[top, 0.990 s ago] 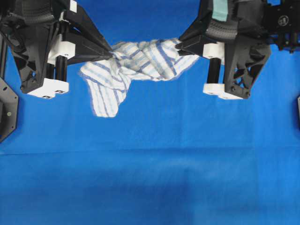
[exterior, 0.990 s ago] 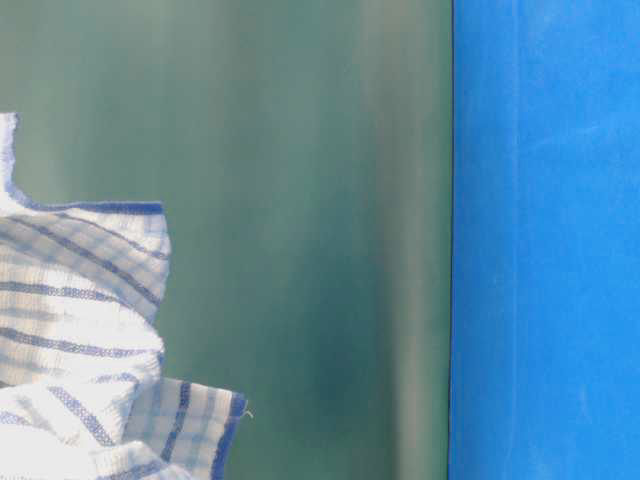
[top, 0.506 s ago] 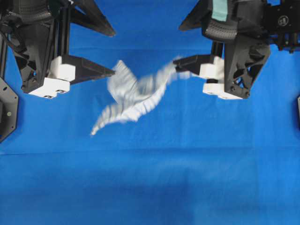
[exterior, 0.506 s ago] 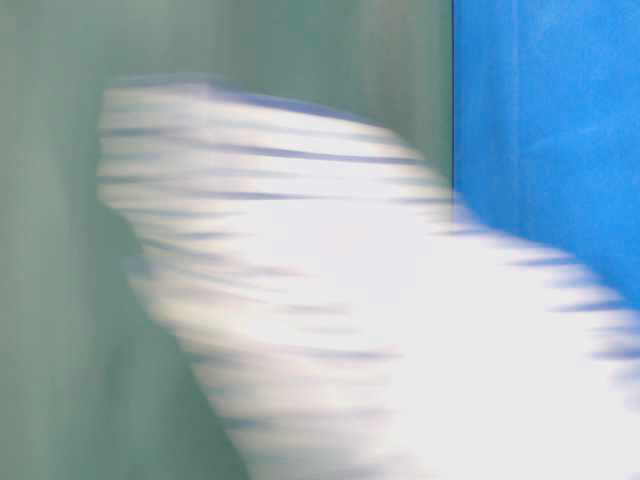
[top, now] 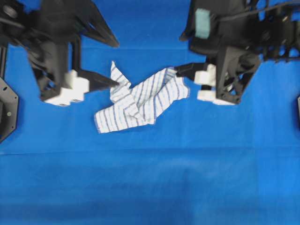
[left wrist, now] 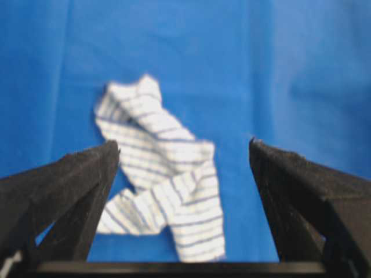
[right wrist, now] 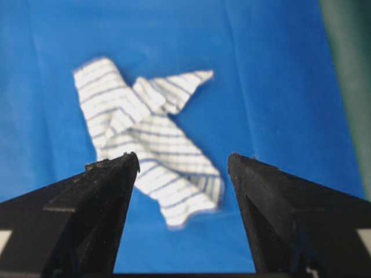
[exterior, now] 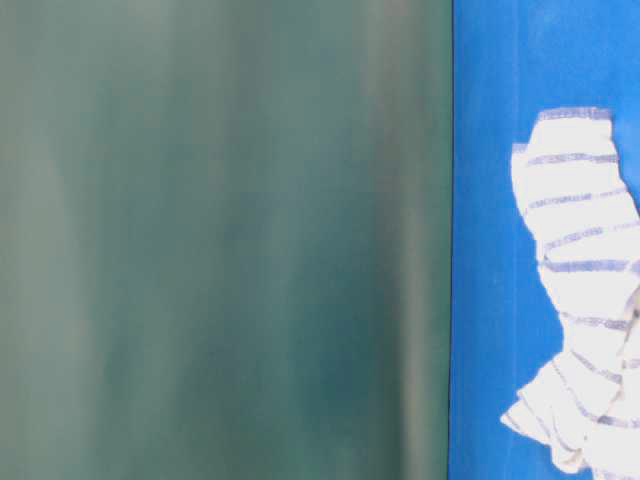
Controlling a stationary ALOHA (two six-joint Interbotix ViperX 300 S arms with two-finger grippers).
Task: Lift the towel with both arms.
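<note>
The white towel [top: 140,101] with blue stripes lies crumpled on the blue table cover, between the two arms. My left gripper [top: 112,62] stands open, its lower fingertip close beside the towel's left corner and nothing between the fingers. On the right, the right gripper [top: 181,54] is also open, with its lower finger near the towel's right end. From the left wrist the towel [left wrist: 165,185] shows below and between the wide-apart tips of the left gripper [left wrist: 184,143]. The right wrist view has the towel [right wrist: 145,139] beyond the right gripper [right wrist: 183,156]. At table level the towel [exterior: 585,300] lies crumpled.
The blue table cover [top: 150,178] stretches across the front. A black bracket [top: 7,112] sits at the left edge and another [top: 298,110] at the right edge. A green wall [exterior: 220,240] borders the cover in the table-level view.
A second ago both grippers were shut on the towel, holding it up. Both opened, the towel dropped, and it now lies on the cover. Both arms shifted slightly.
</note>
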